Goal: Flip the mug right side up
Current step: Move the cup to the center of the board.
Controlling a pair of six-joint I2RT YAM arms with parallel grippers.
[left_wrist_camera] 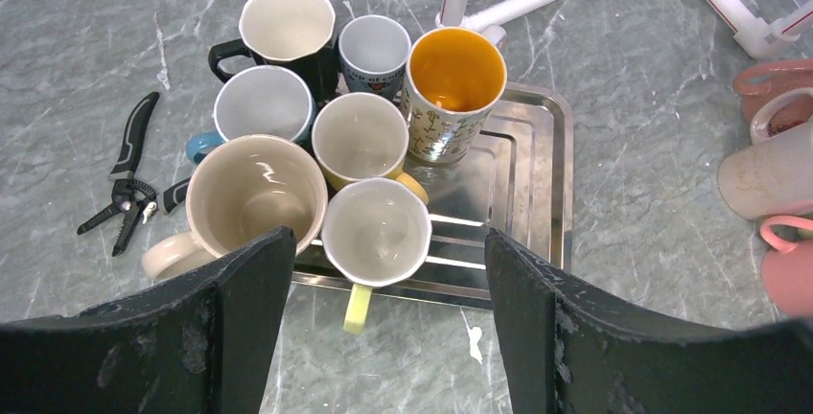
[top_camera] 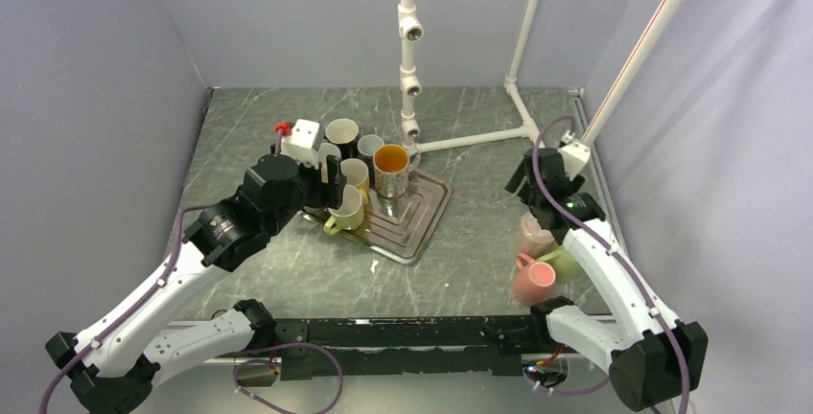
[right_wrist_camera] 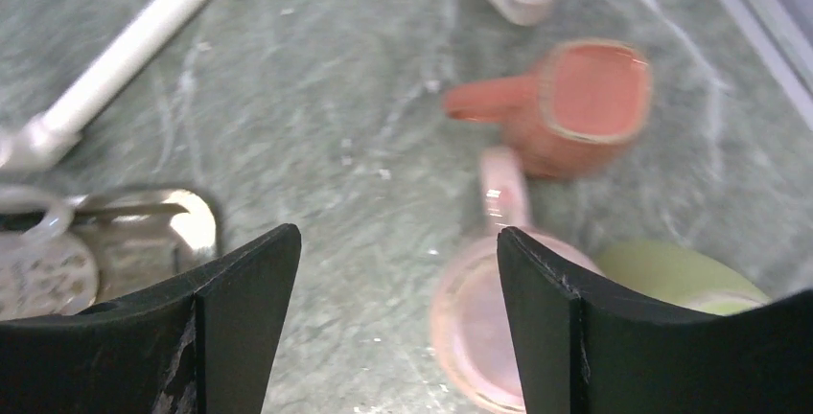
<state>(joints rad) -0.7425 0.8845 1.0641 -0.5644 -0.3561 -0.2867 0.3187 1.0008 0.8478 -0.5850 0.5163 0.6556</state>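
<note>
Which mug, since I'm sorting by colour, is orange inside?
The tall patterned mug at the tray's back; the other mugs there are pale inside.

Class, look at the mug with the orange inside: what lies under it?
A metal tray, its ribbed floor bare beside the mug. The patch directly beneath the mug is covered, so nothing there can be told.

I'm holding the left arm (top_camera: 192,261) stretched forward and inward, the left gripper (left_wrist_camera: 388,241) gaping wide, gripping nothing. The right arm (top_camera: 614,270) is reaching forward, the right gripper (right_wrist_camera: 398,237) slanting well off straight down, jaws standing apart, empty.
</note>
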